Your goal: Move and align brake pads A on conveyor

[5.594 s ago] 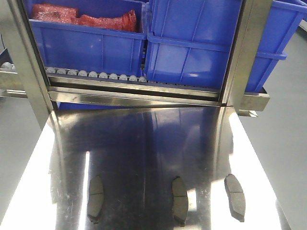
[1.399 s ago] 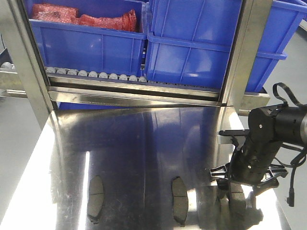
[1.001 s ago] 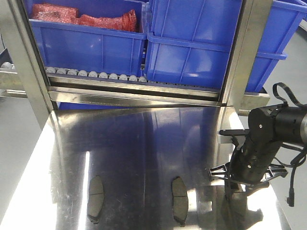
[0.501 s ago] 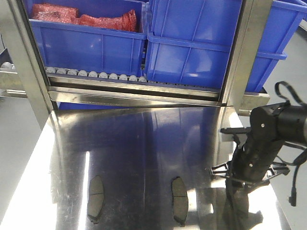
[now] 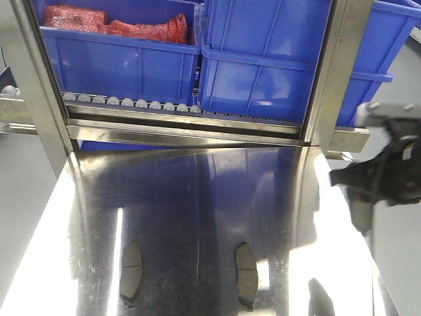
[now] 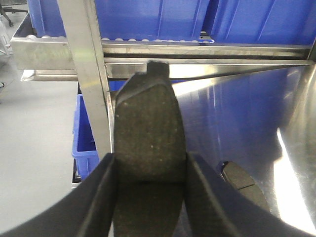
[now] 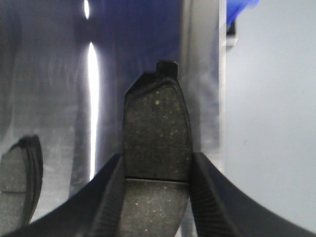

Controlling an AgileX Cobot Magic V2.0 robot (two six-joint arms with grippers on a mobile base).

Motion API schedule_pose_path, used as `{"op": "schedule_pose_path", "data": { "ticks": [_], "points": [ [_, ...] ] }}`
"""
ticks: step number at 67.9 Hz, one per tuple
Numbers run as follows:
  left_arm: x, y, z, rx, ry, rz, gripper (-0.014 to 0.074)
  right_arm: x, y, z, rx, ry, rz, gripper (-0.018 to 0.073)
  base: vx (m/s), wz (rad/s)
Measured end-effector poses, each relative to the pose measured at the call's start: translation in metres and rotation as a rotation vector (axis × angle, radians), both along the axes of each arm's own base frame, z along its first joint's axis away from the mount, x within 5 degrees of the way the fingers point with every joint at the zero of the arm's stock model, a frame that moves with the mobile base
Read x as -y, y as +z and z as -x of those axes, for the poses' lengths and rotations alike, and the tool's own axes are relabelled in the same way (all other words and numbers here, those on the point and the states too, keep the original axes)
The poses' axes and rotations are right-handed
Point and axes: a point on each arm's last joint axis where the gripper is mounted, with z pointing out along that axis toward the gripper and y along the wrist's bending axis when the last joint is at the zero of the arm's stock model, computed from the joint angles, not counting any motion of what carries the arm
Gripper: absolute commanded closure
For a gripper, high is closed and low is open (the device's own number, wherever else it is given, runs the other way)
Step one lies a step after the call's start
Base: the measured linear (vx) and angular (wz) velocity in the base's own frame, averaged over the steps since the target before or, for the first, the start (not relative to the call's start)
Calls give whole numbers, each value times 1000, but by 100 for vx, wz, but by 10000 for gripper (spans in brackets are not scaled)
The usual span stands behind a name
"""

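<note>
Two brake pads A lie flat on the shiny steel tabletop in the front view, one at the left [image 5: 131, 273] and one in the middle [image 5: 247, 275]. My right gripper [image 5: 362, 194], blurred, is raised at the table's right edge and is shut on a third pad [image 5: 360, 216]. In the right wrist view this gripper [image 7: 157, 158] clamps that pad [image 7: 157, 123] by its long sides, and another pad [image 7: 17, 182] lies low at the left. In its own wrist view, my left gripper [image 6: 150, 158] is shut on a fourth pad [image 6: 148, 123]; a further pad [image 6: 242, 180] lies on the steel. The conveyor is behind the table.
Blue bins [image 5: 263, 59] stand on a rack behind the table, one holding red bags [image 5: 115, 23]. A row of small grey rollers [image 5: 131, 103] runs under them. Steel posts [image 5: 332, 72] frame the rack. Grey floor lies past the table's right edge [image 5: 368, 263].
My right gripper took hold of the right-hand pad on the table and lifted it up and to the right. That pad's spot on the steel is now bare.
</note>
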Motion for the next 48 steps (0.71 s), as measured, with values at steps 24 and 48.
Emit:
{"op": "schedule_pose_path", "data": {
  "ticks": [24,48],
  "points": [
    [0,0,0,0,0,0,602,34,30,82,244,-43,45,566,0,0],
    [0,0,0,0,0,0,602,35,7,149,460,-43,55,566,0,0]
  ]
}}
